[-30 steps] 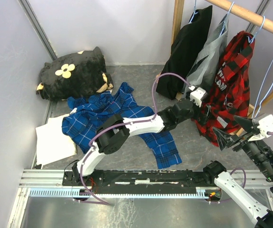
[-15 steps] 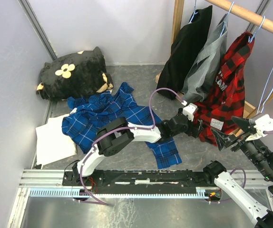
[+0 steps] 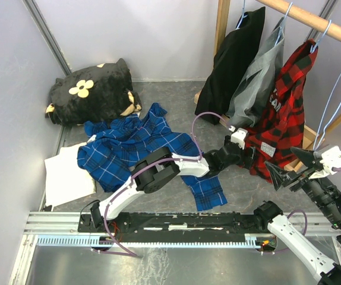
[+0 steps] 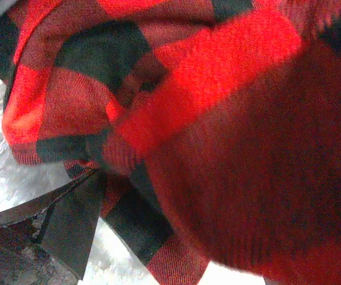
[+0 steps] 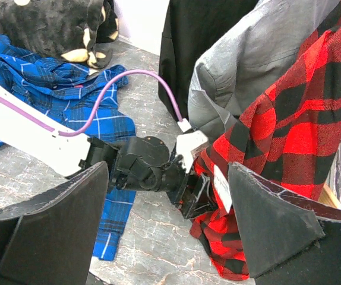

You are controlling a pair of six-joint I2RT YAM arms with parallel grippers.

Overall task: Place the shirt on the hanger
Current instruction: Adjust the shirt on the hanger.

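Observation:
The red-and-black plaid shirt (image 3: 286, 107) hangs from the wooden rail on a light-blue hanger, of which only the hook (image 3: 324, 31) shows. My left gripper (image 3: 249, 155) is at the shirt's lower left hem and looks shut on a fold of it. In the left wrist view the shirt's fabric (image 4: 218, 119) fills the frame; one finger (image 4: 69, 225) shows and the other is hidden. The right wrist view shows the left gripper (image 5: 209, 190) pinching the hem (image 5: 230, 219). My right gripper (image 3: 289, 166) is open and empty, just right of the hem, facing it (image 5: 170, 225).
A black garment (image 3: 233, 59) and a grey one (image 3: 259, 77) hang left of the shirt on the rail (image 3: 301, 15). Empty blue hangers (image 3: 337, 101) hang at the right. A blue plaid shirt (image 3: 141, 148), a black flowered cushion (image 3: 93, 89) and white paper (image 3: 66, 175) lie on the floor.
My left gripper dropped from the shirt's middle to its lower hem and drew the hem left. The shirt now hangs narrower and more bunched. The right gripper shifted slightly.

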